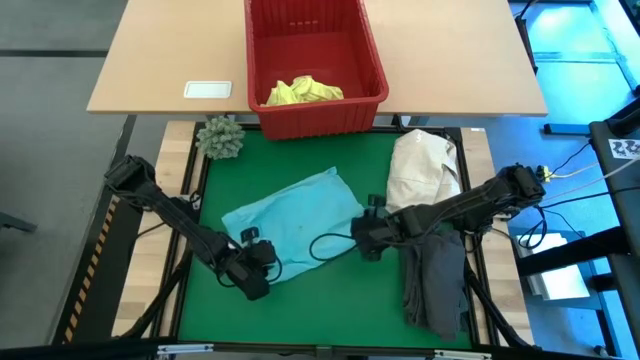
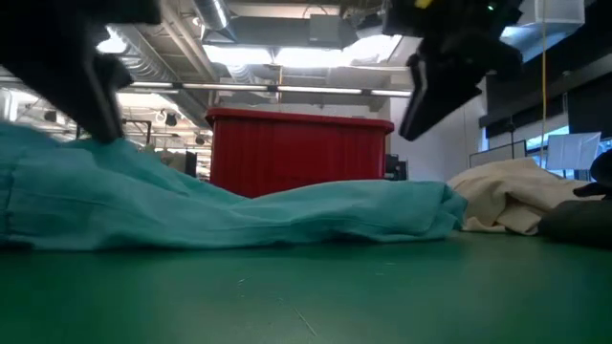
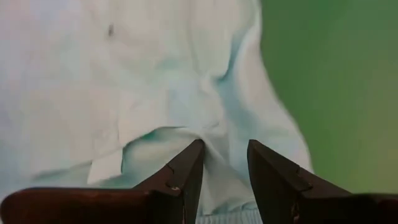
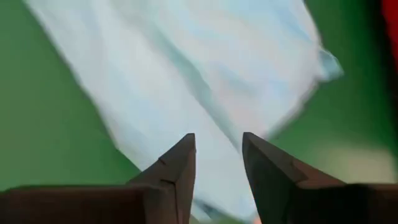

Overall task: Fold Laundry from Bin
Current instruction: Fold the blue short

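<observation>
Bin [image 1: 372, 60]: yellow garment [image 1: 303, 92] part-hidden | both tools' fingers apart over turquoise shirt [image 1: 295, 222]

Wooden table [image 1: 440, 60] behind; ceiling strip lights [image 2: 287, 53] overhead

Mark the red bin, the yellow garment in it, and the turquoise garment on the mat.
red bin [image 1: 372, 62]: high view, its right rim.
yellow garment [image 1: 303, 91]: high view, middle of the crumpled heap in the bin.
turquoise garment [image 1: 300, 218]: high view, centre of the flat cloth.
</observation>
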{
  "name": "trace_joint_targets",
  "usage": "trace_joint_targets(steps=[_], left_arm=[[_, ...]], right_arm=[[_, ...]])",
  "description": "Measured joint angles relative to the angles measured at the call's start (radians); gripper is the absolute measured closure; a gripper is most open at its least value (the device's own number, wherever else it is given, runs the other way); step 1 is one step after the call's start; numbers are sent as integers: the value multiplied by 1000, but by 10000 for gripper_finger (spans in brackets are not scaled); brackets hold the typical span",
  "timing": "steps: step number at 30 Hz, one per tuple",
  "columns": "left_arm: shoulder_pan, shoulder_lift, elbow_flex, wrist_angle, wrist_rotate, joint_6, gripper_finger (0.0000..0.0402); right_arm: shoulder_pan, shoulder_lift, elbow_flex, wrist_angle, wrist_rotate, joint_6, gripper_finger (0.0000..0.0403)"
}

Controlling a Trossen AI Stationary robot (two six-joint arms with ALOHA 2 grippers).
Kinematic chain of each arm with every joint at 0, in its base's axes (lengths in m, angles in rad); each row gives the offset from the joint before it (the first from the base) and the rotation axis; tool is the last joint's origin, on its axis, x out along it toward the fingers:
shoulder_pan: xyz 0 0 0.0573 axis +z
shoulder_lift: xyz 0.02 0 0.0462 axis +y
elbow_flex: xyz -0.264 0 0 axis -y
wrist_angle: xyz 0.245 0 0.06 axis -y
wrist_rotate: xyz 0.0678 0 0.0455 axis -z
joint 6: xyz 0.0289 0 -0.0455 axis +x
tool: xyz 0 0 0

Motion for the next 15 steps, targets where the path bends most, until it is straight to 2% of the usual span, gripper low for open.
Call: trace_joint_targets(steps=[5,10,15], left_arm=[[33,0,61,-9,-3,115,282],[64,0,133,-134,-19,167,282],[77,0,160,-346,-167,147,282]], right_arm=[[0,0,-55,221,-88,-40,294],[0,1,-117,375,-179,-56,319],[0,1,-177,439,-253,-52,361]])
